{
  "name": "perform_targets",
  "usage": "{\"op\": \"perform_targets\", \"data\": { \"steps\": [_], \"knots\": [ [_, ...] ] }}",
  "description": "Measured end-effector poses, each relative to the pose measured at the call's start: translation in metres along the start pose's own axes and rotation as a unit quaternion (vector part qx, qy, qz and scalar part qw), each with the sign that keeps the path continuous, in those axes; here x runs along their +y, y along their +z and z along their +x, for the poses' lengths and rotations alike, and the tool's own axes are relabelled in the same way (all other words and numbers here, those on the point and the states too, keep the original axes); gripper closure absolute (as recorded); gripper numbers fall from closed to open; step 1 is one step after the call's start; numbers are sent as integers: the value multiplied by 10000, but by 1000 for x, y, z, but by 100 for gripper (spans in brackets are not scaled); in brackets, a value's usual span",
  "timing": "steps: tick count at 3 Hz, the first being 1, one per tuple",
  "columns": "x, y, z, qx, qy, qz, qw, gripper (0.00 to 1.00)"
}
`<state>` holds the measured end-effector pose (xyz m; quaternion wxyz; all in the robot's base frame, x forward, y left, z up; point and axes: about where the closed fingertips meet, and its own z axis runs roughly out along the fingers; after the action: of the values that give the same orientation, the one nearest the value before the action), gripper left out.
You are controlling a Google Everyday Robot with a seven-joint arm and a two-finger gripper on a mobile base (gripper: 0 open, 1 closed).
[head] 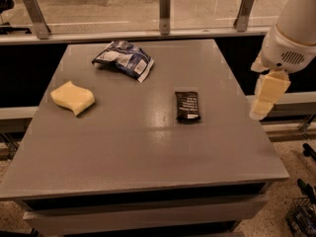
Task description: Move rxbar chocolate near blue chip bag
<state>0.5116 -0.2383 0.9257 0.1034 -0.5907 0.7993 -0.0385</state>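
The flat grey square table (148,172) fills most of the view, its front edge closest to me. Taking the tabletop as a dial, the small flat rectangular rxbar chocolate in its dark brown-black wrapper with white print (187,106) lies flat at about 3 o'clock from the centre, its long side running front to back, well inside the right edge.

Further out along 3 o'clock, past the right edge and off the table, hangs the robot's cream-coloured gripper (261,110), pointing downward below the rounded white wrist housing (289,48). It is apart from the bar and touches nothing on the table. It appears to carry nothing, though from here I cannot tell whether the claw is clenched or released.

At roughly 9 o'clock, near the left edge, sits the yellow wavy sponge (72,97).

Farther back, at about 11 o'clock, the crumpled dark blue foil chip bag with white patches and a white label (123,58) rests on the tabletop. From the bar it lies at 10 o'clock, well apart, with bare grey surface between them.

Beyond the far edge at 12 o'clock runs a glass rail held by metal posts (164,6)
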Motion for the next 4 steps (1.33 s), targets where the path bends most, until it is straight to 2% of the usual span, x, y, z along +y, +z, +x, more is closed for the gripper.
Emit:
{"op": "perform_targets", "data": {
  "steps": [2,4],
  "knots": [
    [13,2,-21,83,-233,-116,9996,0],
    [40,14,-37,119,-476,-196,9986,0]
  ]
}}
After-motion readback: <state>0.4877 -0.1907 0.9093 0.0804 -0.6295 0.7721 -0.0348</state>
